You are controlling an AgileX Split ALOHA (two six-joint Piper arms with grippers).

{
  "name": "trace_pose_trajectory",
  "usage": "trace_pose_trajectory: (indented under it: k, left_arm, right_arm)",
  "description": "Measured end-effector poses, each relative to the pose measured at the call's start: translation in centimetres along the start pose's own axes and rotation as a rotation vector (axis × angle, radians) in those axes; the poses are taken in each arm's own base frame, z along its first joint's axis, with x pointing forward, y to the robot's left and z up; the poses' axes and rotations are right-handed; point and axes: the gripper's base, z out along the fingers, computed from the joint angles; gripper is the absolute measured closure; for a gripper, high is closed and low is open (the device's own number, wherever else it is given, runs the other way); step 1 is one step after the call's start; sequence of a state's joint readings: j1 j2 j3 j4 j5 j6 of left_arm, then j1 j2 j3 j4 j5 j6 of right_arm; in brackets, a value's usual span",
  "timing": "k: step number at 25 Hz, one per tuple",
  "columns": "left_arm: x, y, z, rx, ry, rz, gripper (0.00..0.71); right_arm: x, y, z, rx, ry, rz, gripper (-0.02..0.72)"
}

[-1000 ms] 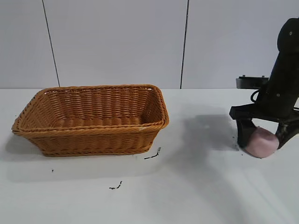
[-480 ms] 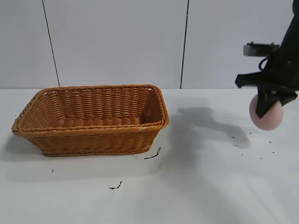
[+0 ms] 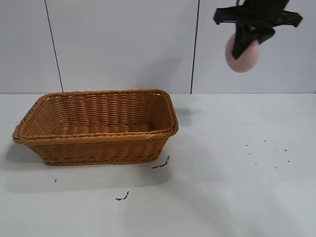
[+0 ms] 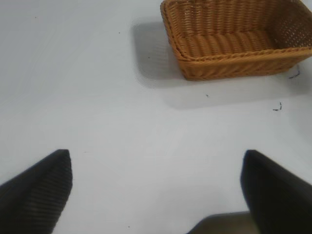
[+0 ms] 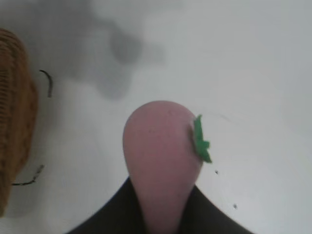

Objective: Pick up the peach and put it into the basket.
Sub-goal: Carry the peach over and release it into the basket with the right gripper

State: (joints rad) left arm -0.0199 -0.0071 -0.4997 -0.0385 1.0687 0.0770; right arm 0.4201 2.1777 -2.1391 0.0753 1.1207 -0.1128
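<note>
- White table and pale panelled wall are seen behind everything.
- peach is pinched by the right gripper, high in the air, off to the right of the basket.
- left gripper is spread wide, parked over bare table.

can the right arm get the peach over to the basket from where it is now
Probably yes. The right gripper holds the peach high above the table, well over the basket rim's level, and nothing stands between them. The basket is open-topped and looks empty.
</note>
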Motion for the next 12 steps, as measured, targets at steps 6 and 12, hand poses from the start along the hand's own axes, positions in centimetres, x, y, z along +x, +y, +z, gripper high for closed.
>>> trace_pose_trajectory:
  k: [6, 12]
  left_arm:
    - [0.0, 0.0, 0.0, 0.0, 0.0, 0.0, 0.018]
    - [0.0, 0.0, 0.0, 0.0, 0.0, 0.0, 0.018]
  right_arm:
    - [-0.8, 7.1, 3.1, -0.071, -0.005, -0.126, 0.666]
    - [0.3, 10.9, 8.4, -0.106, 0.019, -0.183, 0.666]
